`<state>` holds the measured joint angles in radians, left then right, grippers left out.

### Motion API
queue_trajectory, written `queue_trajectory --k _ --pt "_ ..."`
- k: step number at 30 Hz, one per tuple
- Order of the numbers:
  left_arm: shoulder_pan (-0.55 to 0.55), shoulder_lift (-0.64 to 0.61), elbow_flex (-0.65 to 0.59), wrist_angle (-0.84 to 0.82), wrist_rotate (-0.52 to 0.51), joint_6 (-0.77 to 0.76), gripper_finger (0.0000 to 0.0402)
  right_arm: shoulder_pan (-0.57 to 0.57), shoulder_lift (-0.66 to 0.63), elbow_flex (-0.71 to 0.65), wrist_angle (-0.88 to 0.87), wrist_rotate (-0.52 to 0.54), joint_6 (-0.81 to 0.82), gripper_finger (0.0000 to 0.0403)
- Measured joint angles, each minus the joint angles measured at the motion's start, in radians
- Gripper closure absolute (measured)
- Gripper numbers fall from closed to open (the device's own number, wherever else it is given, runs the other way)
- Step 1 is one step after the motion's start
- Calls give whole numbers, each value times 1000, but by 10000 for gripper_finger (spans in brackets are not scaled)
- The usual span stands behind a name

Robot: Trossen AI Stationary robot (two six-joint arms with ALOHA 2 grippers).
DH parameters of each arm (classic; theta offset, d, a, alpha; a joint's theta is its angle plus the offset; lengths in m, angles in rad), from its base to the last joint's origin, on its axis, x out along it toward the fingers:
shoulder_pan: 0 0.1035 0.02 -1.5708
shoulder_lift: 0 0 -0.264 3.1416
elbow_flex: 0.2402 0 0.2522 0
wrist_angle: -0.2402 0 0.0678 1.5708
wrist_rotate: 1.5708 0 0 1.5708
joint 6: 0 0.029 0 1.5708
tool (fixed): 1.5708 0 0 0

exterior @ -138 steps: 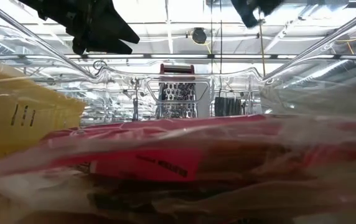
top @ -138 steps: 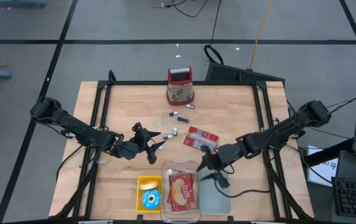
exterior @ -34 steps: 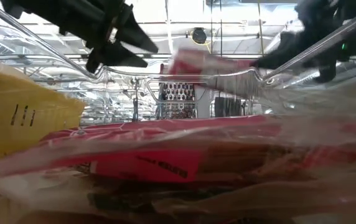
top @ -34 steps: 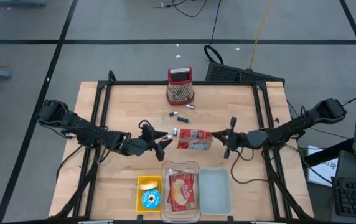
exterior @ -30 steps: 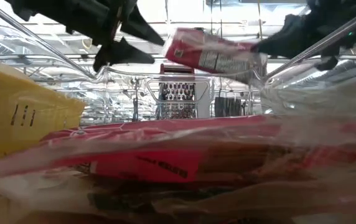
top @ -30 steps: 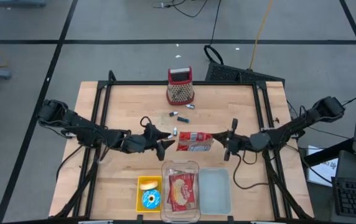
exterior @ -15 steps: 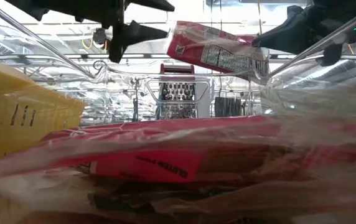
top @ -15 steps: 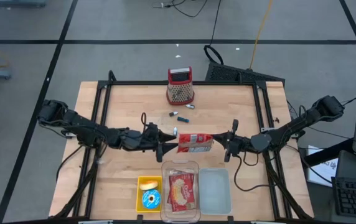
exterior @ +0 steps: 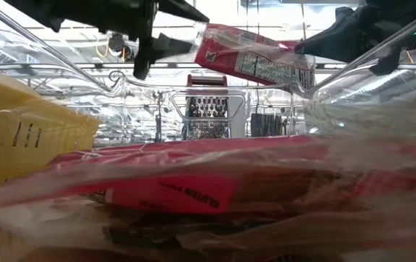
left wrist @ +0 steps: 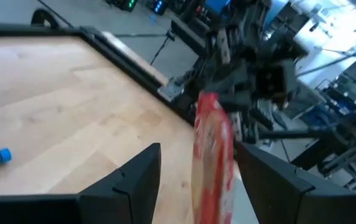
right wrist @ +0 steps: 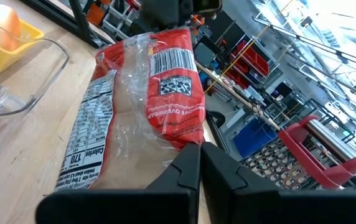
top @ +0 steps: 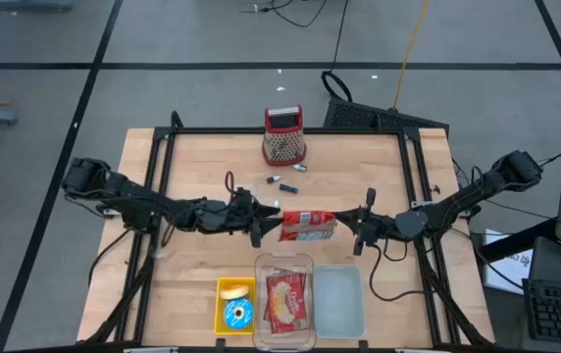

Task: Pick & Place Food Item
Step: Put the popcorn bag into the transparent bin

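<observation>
High view shows the red snack packet [top: 307,224] held clear of the wood around the middle of the tabletop, suspended between the two arms. The right gripper [top: 359,227] has its fingers pinched tight on the packet's end that faces the tabletop's right edge, so the packet sticks out sideways towards the left arm. This looks like a handover: the free end is offered where the other arm can reach it, and the pack hangs just behind the clear container [top: 284,294] and its neighbouring clear tray [top: 340,303] at the front edge, likely places for it to go.

The left gripper [top: 258,223] comes in from the left edge with its fingers spread moderately wide, holding nothing. In the left wrist view the packet stands edge-on in the gap between the two dark fingers [left wrist: 123,182], so the jaws appear to straddle the free end without having closed on it.

Both arms are held well up and stretched out, nearly level over the tabletop, wrists pointing at each other along one line. The low view shows the packet tilted, its left-hand end higher. The grater [top: 283,135] near the back edge and the yellow basket [top: 233,306] at the front stand apart from the exchange.
</observation>
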<state>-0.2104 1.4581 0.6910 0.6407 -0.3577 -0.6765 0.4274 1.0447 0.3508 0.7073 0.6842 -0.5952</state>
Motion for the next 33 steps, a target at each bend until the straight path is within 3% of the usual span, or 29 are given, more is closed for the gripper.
queue_trajectory --k 6,18,22,28,33 --pt "-1 81 3 85 17 9 188 0 0 0 -1 -1 6 403" --pt "-1 79 5 141 18 44 197 0 0 0 -5 -1 8 403" --pt "0 79 5 142 45 40 250 0 0 0 -4 -1 8 403" --pt "1 79 5 141 52 54 377 0 0 0 -4 -5 12 403" --pt "2 79 5 142 64 110 396 0 0 0 -3 -4 62 402"
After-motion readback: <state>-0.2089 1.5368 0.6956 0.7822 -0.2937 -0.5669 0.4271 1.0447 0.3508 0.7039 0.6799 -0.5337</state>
